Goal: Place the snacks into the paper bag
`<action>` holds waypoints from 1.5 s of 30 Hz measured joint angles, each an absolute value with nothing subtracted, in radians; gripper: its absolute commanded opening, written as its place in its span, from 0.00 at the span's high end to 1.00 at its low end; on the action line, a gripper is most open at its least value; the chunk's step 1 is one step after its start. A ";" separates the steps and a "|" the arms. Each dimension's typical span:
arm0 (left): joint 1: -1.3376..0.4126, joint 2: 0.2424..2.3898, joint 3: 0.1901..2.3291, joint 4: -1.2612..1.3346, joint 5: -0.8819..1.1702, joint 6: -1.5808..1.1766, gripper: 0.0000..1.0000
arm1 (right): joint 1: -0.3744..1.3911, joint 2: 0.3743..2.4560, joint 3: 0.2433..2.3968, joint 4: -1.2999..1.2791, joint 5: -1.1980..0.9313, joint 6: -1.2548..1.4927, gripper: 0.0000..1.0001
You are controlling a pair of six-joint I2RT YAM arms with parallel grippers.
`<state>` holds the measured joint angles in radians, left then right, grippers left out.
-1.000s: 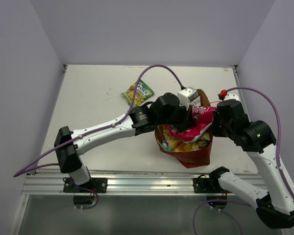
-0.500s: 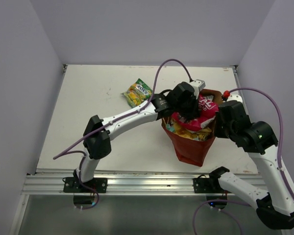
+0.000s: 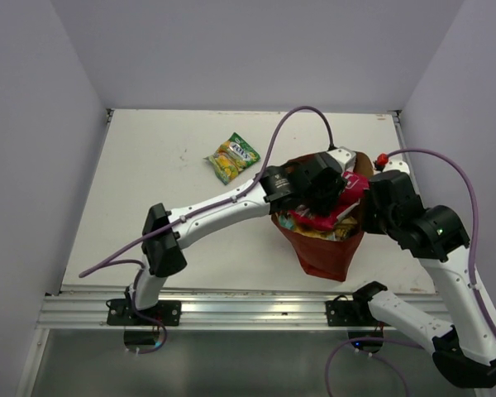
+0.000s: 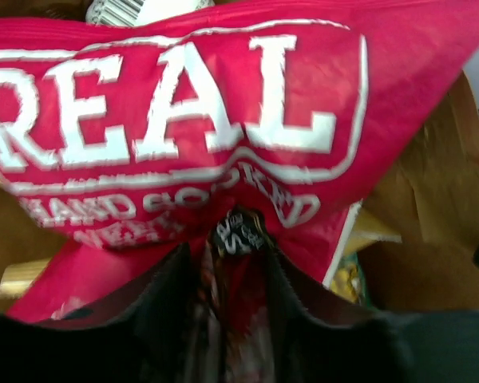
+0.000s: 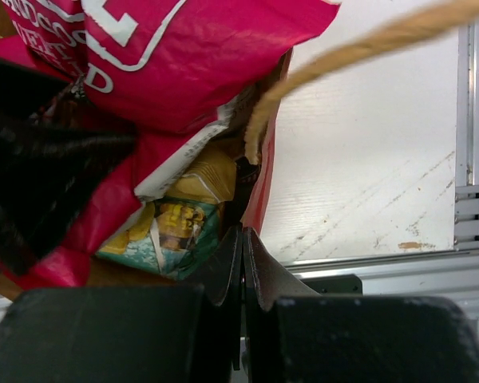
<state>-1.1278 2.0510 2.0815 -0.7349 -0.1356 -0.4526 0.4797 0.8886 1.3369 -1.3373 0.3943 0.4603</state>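
The reddish-brown paper bag stands upright at the table's right middle. My right gripper is shut on its rim, next to a twisted handle. My left gripper hangs over the bag's mouth. Its jaws stand apart, and the crumpled end of the pink-red "REAL" packet still lies between them. That packet sticks out of the top of the bag. Under it lies a tan-and-teal packet. A small green-yellow packet lies on the table, behind and left of the bag.
An aluminium rail runs along the near table edge, just in front of the bag. Grey walls close in the table on the left, back and right. The left arm stretches across the table's middle towards the bag.
The bag was pulled upright and shifted right. My left gripper carried the pink-red packet down into its mouth, then its jaws parted. The right gripper has kept its hold on the rim.
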 measured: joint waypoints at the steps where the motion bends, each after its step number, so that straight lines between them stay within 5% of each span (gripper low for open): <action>1: -1.131 2.024 2.054 -0.732 -0.149 -0.443 0.37 | 0.480 0.888 1.338 -1.337 0.394 0.461 1.00; 14: -1.116 1.766 1.892 -0.564 -0.369 -0.429 0.25 | 0.479 0.883 1.341 -1.337 0.394 0.464 1.00; 17: -1.003 1.729 1.844 -0.562 -0.380 -0.482 0.25 | 0.479 0.881 1.341 -1.337 0.394 0.465 1.00; 18: -0.930 1.731 1.835 -0.562 -0.374 -0.499 0.16 | 0.479 0.881 1.341 -1.337 0.394 0.465 1.00; 21: -0.665 1.809 1.830 -0.562 -0.375 -0.530 0.01 | 0.480 0.881 1.341 -1.337 0.394 0.465 1.00; 26: -0.380 2.017 1.799 -0.566 -0.354 -0.534 0.00 | 0.479 0.883 1.341 -1.337 0.394 0.465 1.00; 37: -0.348 2.242 1.800 -0.538 -0.207 -0.481 0.00 | 0.479 0.918 1.347 -1.338 0.395 0.464 1.00; 38: -0.348 2.242 1.797 -0.530 -0.201 -0.478 0.15 | 0.479 0.923 1.347 -1.338 0.395 0.464 1.00; 41: -0.348 2.246 1.797 -0.511 -0.180 -0.479 1.00 | 0.480 0.935 1.347 -1.338 0.395 0.464 1.00; 45: -0.354 2.246 1.795 -0.483 -0.170 -0.461 1.00 | 0.480 0.947 1.347 -1.334 0.394 0.464 1.00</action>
